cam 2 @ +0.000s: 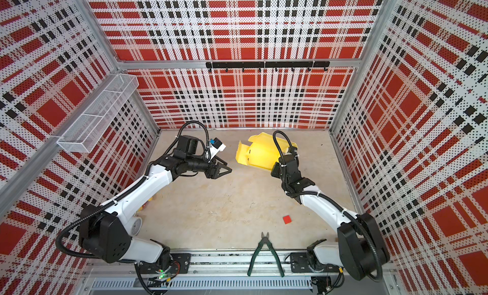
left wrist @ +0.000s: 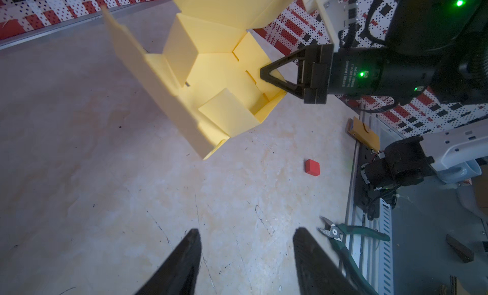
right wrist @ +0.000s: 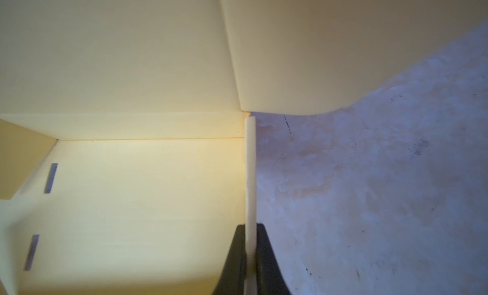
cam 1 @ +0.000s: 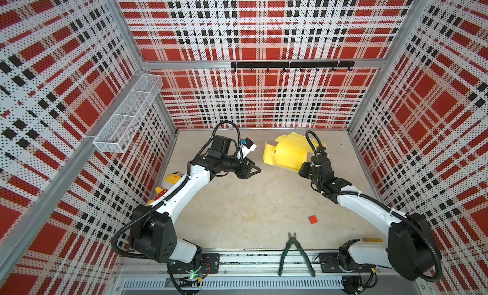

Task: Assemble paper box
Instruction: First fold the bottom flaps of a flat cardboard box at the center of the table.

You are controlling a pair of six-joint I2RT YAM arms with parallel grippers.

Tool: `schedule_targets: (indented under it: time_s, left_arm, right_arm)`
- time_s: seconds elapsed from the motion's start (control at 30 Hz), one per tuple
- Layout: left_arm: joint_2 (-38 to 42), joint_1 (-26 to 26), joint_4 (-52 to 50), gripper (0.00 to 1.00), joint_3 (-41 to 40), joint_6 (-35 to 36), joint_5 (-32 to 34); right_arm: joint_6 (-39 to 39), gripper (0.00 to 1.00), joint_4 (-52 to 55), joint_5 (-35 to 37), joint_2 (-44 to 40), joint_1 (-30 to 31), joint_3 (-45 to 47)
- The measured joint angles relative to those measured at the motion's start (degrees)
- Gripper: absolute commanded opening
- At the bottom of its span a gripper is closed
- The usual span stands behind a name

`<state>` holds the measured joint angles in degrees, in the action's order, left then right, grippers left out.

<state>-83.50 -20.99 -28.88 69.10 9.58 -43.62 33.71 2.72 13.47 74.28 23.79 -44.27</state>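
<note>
The paper box point(cam 1: 286, 153) sits near the back of the worktop point(cam 1: 250, 201), just right of centre, half-formed and tipped on its side with its open face toward the left arm; whether its lowest corner touches the surface I cannot tell. The right hand point(right wrist: 250, 227) is clenched on the thin top edge of one side wall, card pinched flat between both fingers. The left hand point(left wrist: 245, 235) hangs released and empty, just beside the box but apart from it. The card looks very light and thin, so I judge it will flex, swing around that single pinch and crease under a hard squeeze. The long loose flap point(left wrist: 148, 90) is best taken close to its fold, where the card is stiffest, and steered toward the slots point(right wrist: 51, 178) with gentle pressure.
</note>
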Motion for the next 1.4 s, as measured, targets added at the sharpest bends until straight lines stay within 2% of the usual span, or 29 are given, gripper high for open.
schedule_targets:
  time_s: [0.13, 0.43, 0.73, 0.9, 1.1, 1.4]
  left_arm:
    - [-0.9, 2.2, 1.0, 0.75, -0.5, -1.7, -1.5]
    - [-2.0, 7.8, 6.6, 0.83, -3.2, -9.2, -3.8]
    - [-0.9, 13.0, 21.0, 0.88, -10.9, -23.8, -8.4]
    - [-0.1, 13.2, 30.2, 0.92, -13.4, -31.7, -10.9]
    - [0.5, 12.7, 47.5, 0.93, -18.7, -45.8, -13.3]
    - [1.2, 11.5, 61.9, 0.92, -20.0, -56.6, -14.5]
  right_arm:
    - [-0.5, 0.00, -0.5, -0.4, -0.9, -1.8, 1.1]
    - [-0.9, 0.00, -2.2, -3.3, -0.8, -2.2, 2.2]
    - [0.7, 0.00, -5.7, -7.4, -1.0, -0.5, 3.0]
    - [1.3, 0.00, -8.5, -11.2, -1.0, 0.5, 3.1]
    - [1.9, 0.00, -12.1, -15.7, -1.0, 0.6, 3.0]
    - [4.5, 0.00, -20.1, -22.4, 1.1, 1.0, 3.1]
